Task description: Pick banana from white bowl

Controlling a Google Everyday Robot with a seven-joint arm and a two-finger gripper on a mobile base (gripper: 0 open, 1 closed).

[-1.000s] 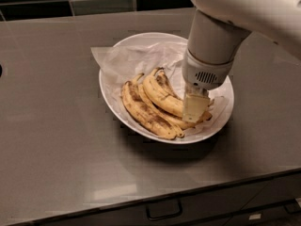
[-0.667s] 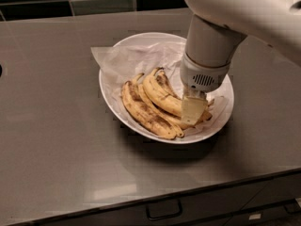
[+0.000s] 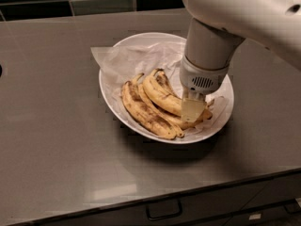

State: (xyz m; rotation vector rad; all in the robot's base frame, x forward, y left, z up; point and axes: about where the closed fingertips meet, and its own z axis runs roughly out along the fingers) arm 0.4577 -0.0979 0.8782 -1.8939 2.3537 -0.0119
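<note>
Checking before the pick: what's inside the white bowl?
A crumpled paper sheet lines the white bowl, holding darker bananas and the brighter banana. The gripper inside covers their right ends; the bowl's floor is hidden.

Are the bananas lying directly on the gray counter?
No, the bananas lie on paper inside the white bowl, with the tool down at their right ends.

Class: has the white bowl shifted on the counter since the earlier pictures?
No. The white bowl stays put relative to the drawer handle below; the tool sits low inside it, at the bananas' right end.
</note>
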